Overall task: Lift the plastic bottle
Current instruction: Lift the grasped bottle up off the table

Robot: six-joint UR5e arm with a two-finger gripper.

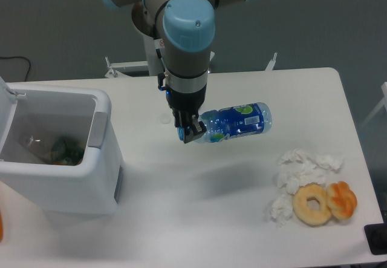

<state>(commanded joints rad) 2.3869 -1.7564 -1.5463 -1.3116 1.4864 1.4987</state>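
1. Plastic bottle (237, 121) hangs in the air above the table (242, 219), lying roughly sideways w/ a slight tilt, its far end a bit higher; blue label w/ green + white marks faces the camera, clear body shows at both ends
2. Its cap end is at the gripper (188, 132), the rest sticks out to the camera-right of the fingers; its shadow falls on the tabletop below and toward the camera
3. Gripper points down from the arm's wrist, fingers clamped on the bottle's neck/cap end; the cap itself is mostly hidden by the fingers
4. White bin (57, 153) sits well off to the camera-left of the gripper, lid up, dark + green stuff inside, can't tell what
5. Crumpled white tissues (299, 171) lie lower and to the camera-right of the gripper, on the table
6. Donut (312, 204) sits just past the tissues, touching an orange-glazed pastry (342, 199) beside it, both near the table's front-right corner
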